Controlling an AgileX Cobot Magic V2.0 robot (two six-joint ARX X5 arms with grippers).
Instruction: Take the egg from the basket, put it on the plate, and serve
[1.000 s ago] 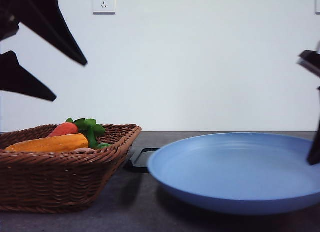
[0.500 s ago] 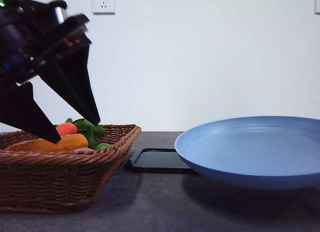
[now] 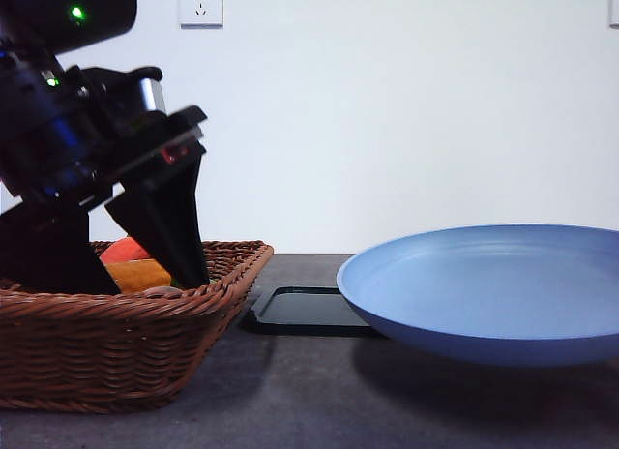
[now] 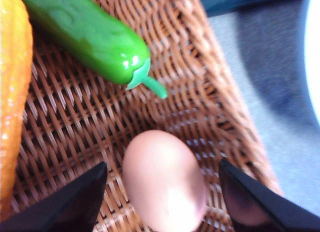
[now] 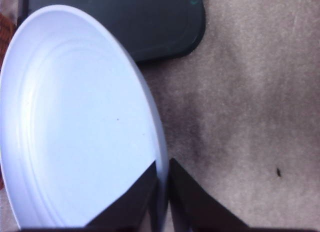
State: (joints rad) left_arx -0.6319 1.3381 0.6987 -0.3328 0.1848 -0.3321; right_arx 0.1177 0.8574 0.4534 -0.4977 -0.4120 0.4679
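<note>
Already the left hand [image 4: 162, 202] stood spread astride the egg [image 4: 164, 181], whose long axis ran between its fingers; the right hand [image 5: 161, 192] pinched the plate [image 5: 75, 122] rim.

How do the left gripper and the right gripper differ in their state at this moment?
The left gripper is open, one finger on each side of the egg inside the basket, with gaps on both sides. The right gripper is shut on the rim of the plate and holds it above the table. Both have dark, pointed fingers.
</note>
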